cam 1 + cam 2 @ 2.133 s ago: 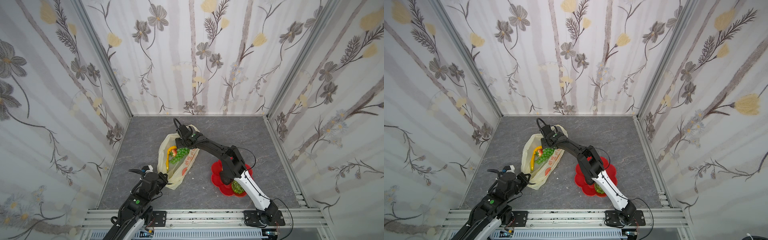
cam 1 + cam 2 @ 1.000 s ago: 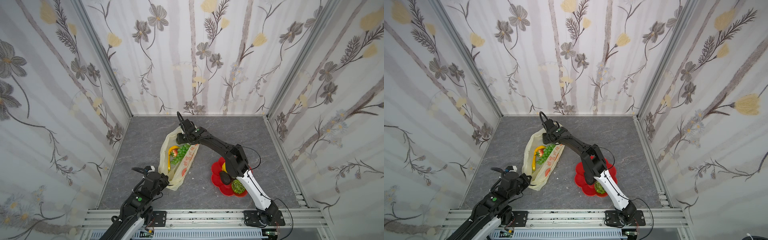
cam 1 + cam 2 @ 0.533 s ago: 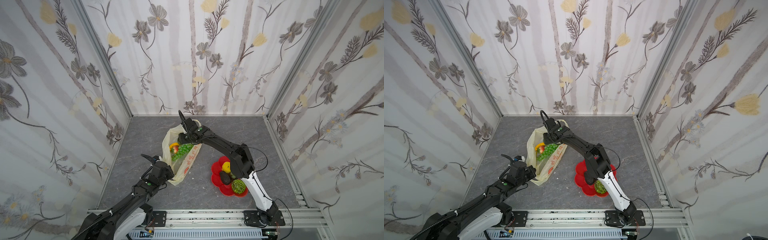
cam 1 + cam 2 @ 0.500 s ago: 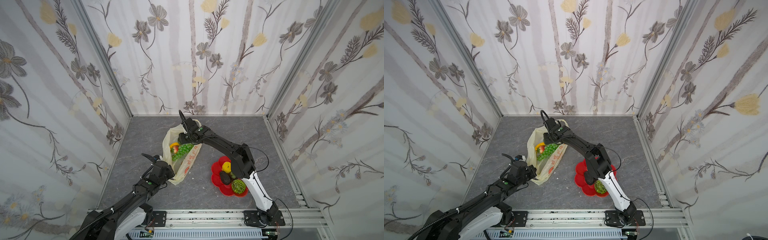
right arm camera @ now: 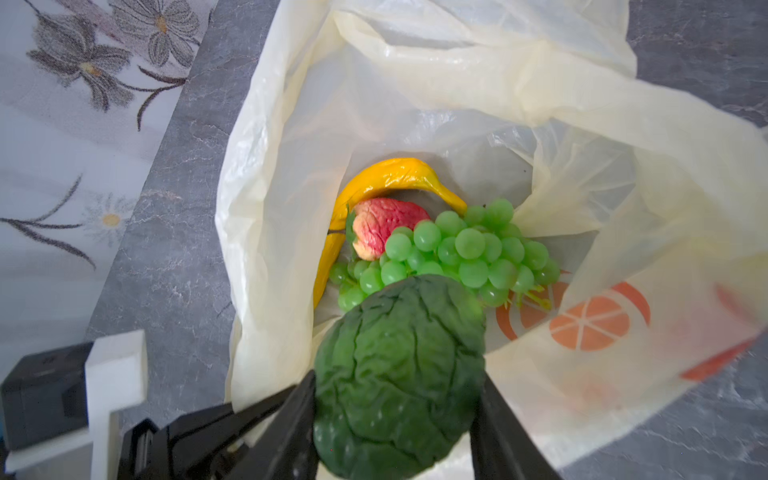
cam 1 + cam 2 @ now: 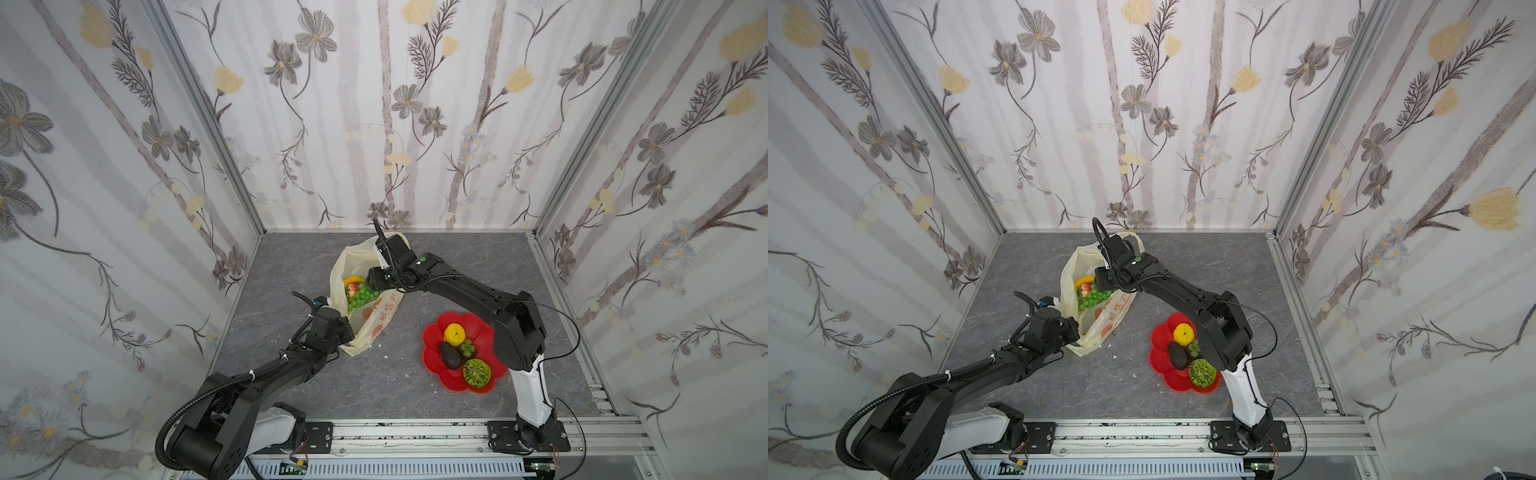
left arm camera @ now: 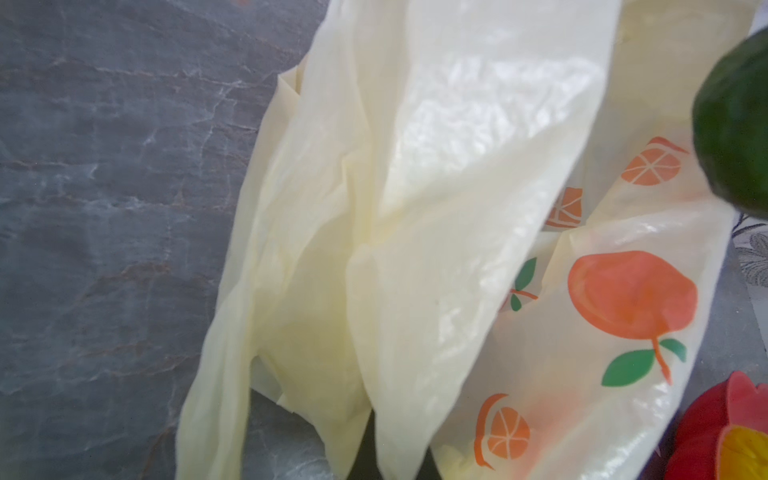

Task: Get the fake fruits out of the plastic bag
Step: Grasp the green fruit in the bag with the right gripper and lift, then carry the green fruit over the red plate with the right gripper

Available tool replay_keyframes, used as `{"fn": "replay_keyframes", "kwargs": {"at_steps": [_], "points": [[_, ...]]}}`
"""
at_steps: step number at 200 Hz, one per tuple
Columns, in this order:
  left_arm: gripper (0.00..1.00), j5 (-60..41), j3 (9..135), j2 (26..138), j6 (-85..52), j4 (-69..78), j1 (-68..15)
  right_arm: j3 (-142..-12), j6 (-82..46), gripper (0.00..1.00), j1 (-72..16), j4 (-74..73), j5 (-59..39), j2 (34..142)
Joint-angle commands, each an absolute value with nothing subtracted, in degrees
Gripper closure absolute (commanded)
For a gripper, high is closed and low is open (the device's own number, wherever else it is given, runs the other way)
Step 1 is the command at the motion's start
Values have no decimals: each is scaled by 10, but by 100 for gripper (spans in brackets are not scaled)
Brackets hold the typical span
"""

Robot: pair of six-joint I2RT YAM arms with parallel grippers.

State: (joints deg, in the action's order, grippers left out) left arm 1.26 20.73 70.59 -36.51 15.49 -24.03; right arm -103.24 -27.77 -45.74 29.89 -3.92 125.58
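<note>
since the earlier frames the left gripper (image 6: pixel 346 333) has stayed at the near end of the plastic bag (image 6: pixel 376 318), and the right gripper (image 5: pixel 397 386) has risen out of the bag's mouth. its fingers clamp a wrinkled green fruit (image 5: pixel 399 332) just above the opening. the left fingers (image 7: pixel 363 453) are pressed together on the film at the bag's near end.

the step in hand is carrying one fruit out. the grape bunch (image 5: pixel 465 249), banana (image 5: pixel 386 174) and strawberry (image 5: pixel 382 224) lie inside the bag, left of the table's middle.

next, i judge, the right arm must swing to the red plate (image 6: pixel 432 332), which sits right of the middle toward the near edge and holds a yellow fruit (image 6: pixel 454 333), an avocado (image 6: pixel 450 355) and a bumpy green ball (image 6: pixel 476 372). it must then release there without dragging film along.

the table (image 6: pixel 457 257) is grey and marbled. floral walls (image 6: pixel 374 124) close three sides, and a metal rail (image 6: pixel 415 428) runs along the near edge.
</note>
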Motion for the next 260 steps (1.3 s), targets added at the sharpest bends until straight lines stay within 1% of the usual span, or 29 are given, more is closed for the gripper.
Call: {"fn": "replay_keyframes", "kwargs": {"at_steps": [1,30,86,112,155,210,227,234,260], "points": [[100,2,207,711,-353,202,-240,-979,-280,54,-458,268,-16,1201],[100,4,191,706,-339,217,-240,-884,-294,54,-454,253,6,1116],[100,0,175,691,-341,221,-240,-740,-315,54,-440,262,28,964],[100,2,173,695,-343,222,-240,-681,-319,55,-434,294,49,891],[100,7,176,708,-342,225,-240,-595,-342,55,-434,352,67,808],[100,8,182,735,-338,229,-241,-506,-392,57,-465,375,33,748],[100,7,182,734,-338,229,-240,-496,-398,57,-467,393,47,739],[100,8,182,734,-338,229,-241,-494,-402,57,-484,403,54,736],[100,2,183,735,-339,229,-241,-488,-417,56,-480,432,92,717]]}}
